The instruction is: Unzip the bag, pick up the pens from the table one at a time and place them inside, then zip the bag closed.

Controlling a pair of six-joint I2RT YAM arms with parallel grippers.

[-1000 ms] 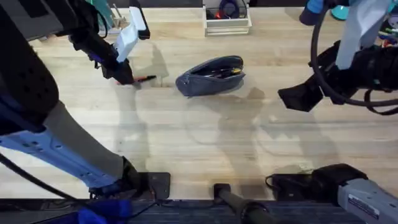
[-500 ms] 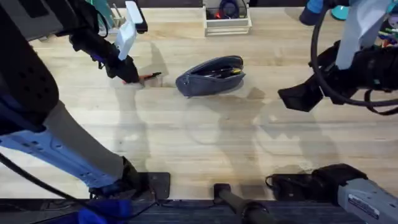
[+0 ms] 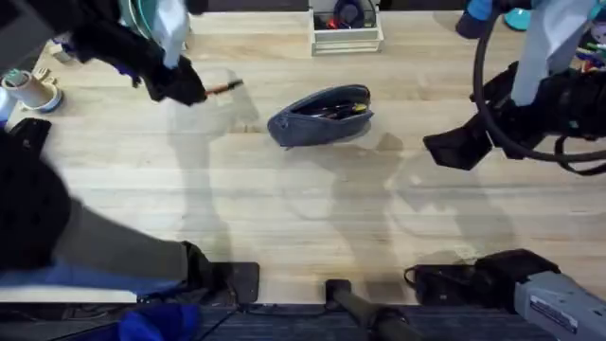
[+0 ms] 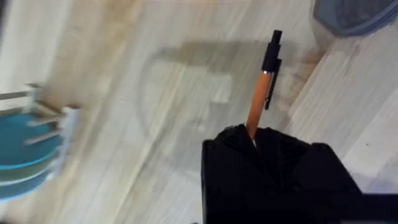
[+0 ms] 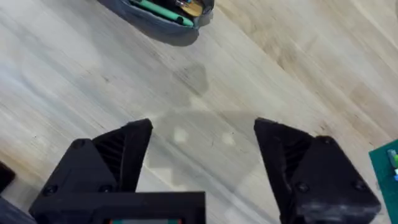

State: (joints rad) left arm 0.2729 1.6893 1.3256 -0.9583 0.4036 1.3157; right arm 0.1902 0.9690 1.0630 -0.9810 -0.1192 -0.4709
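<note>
I see the desk (image 3: pixel 312 208), pale planks with clear grain, taking up most of my overhead view. On it, near the far middle, lies the bag (image 3: pixel 320 116), blue-grey, its zipper open along the top with a few items showing inside. My right tool (image 3: pixel 454 149) hangs above the desk to the right of the bag, well apart from it; in the right wrist view its fingers (image 5: pixel 121 152) are spread wide with nothing between them, and the open end of the bag (image 5: pixel 163 15) lies beyond them. My left tool (image 3: pixel 185 87) is at the far left, lifted off the desk, and it is pinching the orange pen (image 4: pixel 260 102), whose black clip end sticks out past the fingertips toward the bag. The pen (image 3: pixel 222 87) is clear of the desk surface, left of the bag and not touching it.
</note>
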